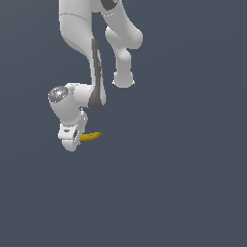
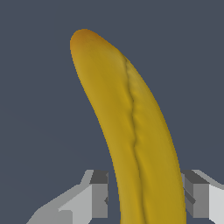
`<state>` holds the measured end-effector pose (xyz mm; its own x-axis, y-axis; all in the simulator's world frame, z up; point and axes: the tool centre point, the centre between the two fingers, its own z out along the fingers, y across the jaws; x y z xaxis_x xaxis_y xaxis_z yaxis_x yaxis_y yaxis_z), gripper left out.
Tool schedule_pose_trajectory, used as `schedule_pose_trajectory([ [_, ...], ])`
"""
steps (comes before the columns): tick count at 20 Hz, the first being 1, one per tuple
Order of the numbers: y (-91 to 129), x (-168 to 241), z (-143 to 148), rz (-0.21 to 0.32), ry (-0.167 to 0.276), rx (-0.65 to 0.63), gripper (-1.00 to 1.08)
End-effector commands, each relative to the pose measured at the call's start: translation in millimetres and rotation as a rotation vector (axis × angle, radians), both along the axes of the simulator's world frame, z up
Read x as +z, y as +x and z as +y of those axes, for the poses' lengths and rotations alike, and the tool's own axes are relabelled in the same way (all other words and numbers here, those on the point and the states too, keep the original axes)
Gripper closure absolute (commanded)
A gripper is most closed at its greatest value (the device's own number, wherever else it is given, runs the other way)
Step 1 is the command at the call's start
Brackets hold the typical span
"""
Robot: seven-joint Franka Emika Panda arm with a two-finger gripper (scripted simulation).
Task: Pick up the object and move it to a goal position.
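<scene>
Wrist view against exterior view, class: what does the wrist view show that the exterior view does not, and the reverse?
Only the wrist view shows the banana close up, with a crease along its skin, one brownish tip, and the fingers flanking it on both sides. Only the exterior view shows the white arm and its joints, with the banana sticking out sideways. Both show the banana at the gripper against a plain dark background.

We count one banana (image 1: pixel 90 136), yellow and curved. We count one arm (image 1: pixel 79 58) carrying one gripper (image 1: pixel 73 141). In the wrist view we see two fingers (image 2: pixel 99 194), one on each side of it.
</scene>
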<state>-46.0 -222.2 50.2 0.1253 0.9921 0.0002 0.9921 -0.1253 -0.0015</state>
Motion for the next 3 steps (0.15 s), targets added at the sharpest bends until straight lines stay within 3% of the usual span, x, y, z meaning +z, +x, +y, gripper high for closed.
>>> schedule_pose_trajectory([
  [1,0.2,1.7,-6.3,-0.002,0.0,0.002,1.08],
  [3,0.4,1.8,-7.6,-0.002,0.0,0.002,1.08],
])
